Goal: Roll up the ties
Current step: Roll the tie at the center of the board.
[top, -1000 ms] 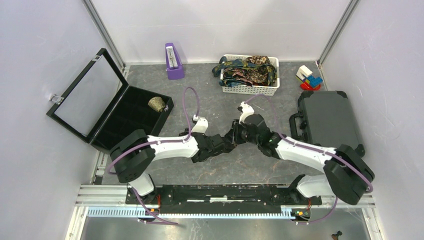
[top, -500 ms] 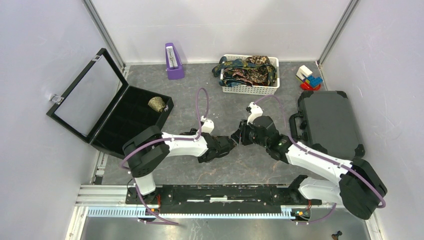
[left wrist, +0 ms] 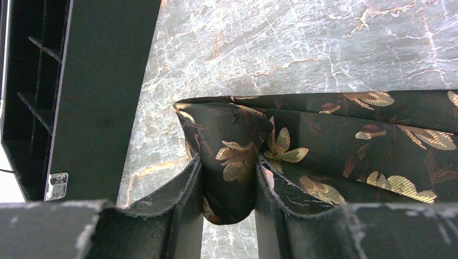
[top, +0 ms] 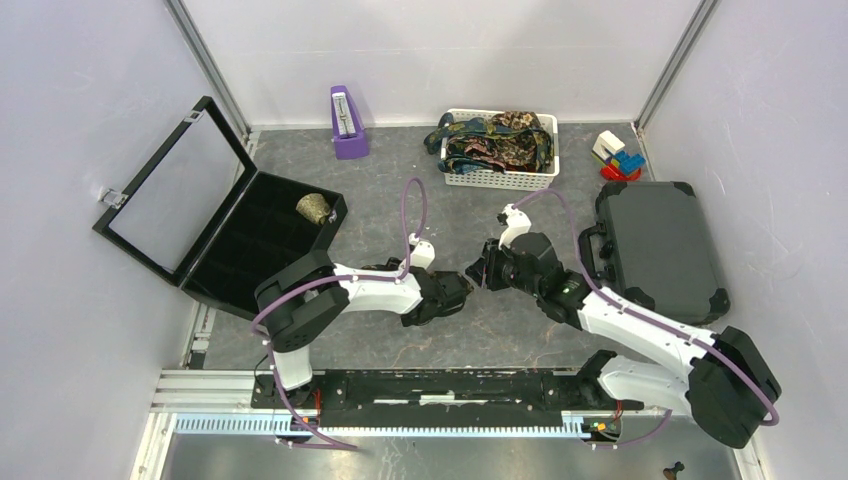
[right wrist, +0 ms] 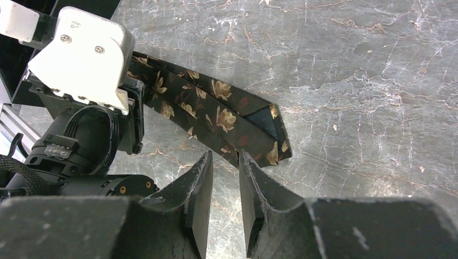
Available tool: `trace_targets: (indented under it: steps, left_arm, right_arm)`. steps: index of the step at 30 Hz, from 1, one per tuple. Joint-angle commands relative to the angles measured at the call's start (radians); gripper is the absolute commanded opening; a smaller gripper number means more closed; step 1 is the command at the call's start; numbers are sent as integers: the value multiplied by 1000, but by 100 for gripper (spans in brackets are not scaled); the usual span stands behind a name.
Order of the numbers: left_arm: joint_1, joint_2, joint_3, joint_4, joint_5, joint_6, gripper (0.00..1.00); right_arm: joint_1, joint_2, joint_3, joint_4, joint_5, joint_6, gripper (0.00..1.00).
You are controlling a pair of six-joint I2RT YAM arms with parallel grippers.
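Overhead: both sets of jaws are apart over the bench [top: 500, 335].

Left wrist: left jaws pinch the tie [left wrist: 232, 162] at its folded end. Rolling looks barely begun.

Right wrist: right jaws narrow, empty, the tie's tip just ahead. Next, I'd steady that tip.

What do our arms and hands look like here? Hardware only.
Left arm and right arm: white link shells, black joint housings, a purple cable looping off each. Left hand and right hand: two flat black fingers with frayed, scuffed edges. Left wrist carries a white block with screw heads.
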Motion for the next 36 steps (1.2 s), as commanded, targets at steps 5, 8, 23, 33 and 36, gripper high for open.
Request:
trace_targets:
  steps: [5,8,23,33,36]
  left_arm:
    - [-6,7,17,177,123,53,49]
    - [-7,5,24,181,136,68,54]
    - [-6,-87,59,178,191,118,75]
    - [-6,-162,103,123,204,128,84]
    - [-5,-199,111,114,213,136,86]
  right_arm:
    - [-4,-37,7,-10,19,-12,31]
    - [-4,-42,10,-11,17,-9,31]
    - [-4,-43,48,-21,6,-7,31]
    - [-4,-26,88,-21,4,-10,32]
    - [-4,-17,96,-22,4,-8,31]
